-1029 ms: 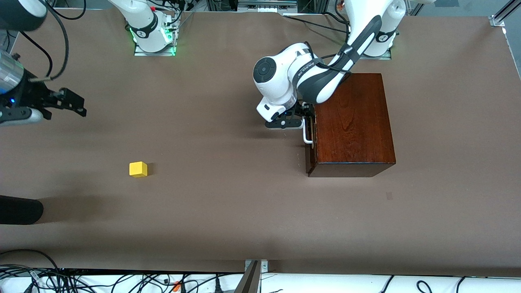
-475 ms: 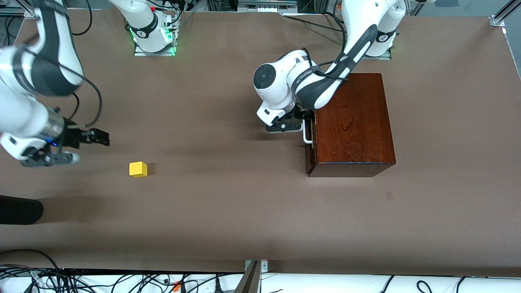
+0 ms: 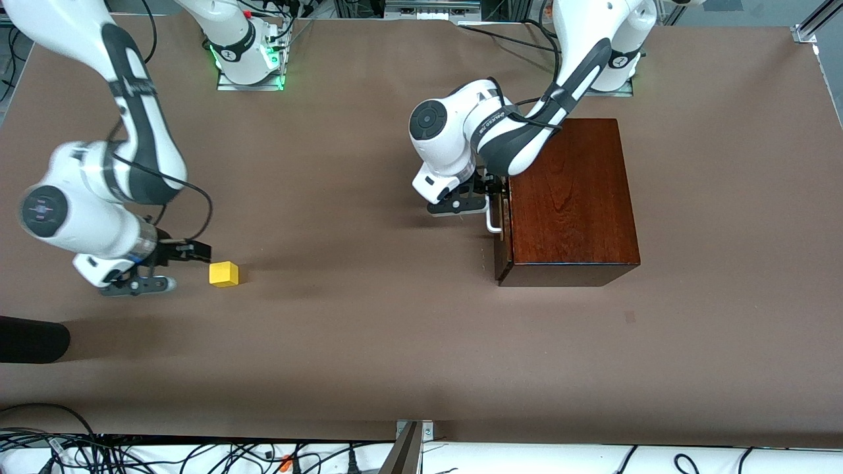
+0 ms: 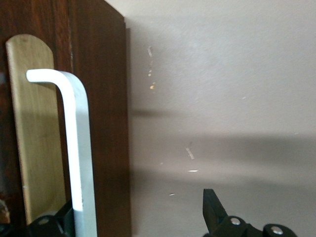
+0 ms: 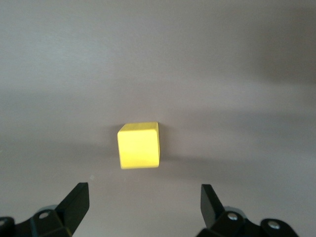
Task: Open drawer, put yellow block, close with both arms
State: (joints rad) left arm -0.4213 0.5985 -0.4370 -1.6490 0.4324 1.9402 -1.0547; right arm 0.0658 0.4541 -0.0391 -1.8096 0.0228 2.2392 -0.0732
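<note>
The yellow block [image 3: 224, 274] sits on the brown table toward the right arm's end. My right gripper [image 3: 176, 267] is open, still well above the table and short of the block. In the right wrist view the block [image 5: 139, 145] lies just ahead of the open gripper [image 5: 143, 205]. The dark wooden box [image 3: 570, 197] stands toward the left arm's end. Its drawer front [image 3: 502, 227] is at most a sliver out. My left gripper [image 3: 479, 197] is open at the white handle [image 3: 492, 220]. In the left wrist view the handle [image 4: 81, 163] runs between the spread fingers of the left gripper [image 4: 133, 219], close to one finger [image 4: 49, 226].
A black object [image 3: 33, 339] lies at the table's edge at the right arm's end, nearer to the front camera than the block. Cables [image 3: 197, 454] run along the front edge. Bare brown tabletop [image 3: 362, 276] lies between the block and the box.
My right arm has swung down and across to the yellow block, with its gripper open. My left gripper stayed at the handle, which shifted slightly away from the box.
</note>
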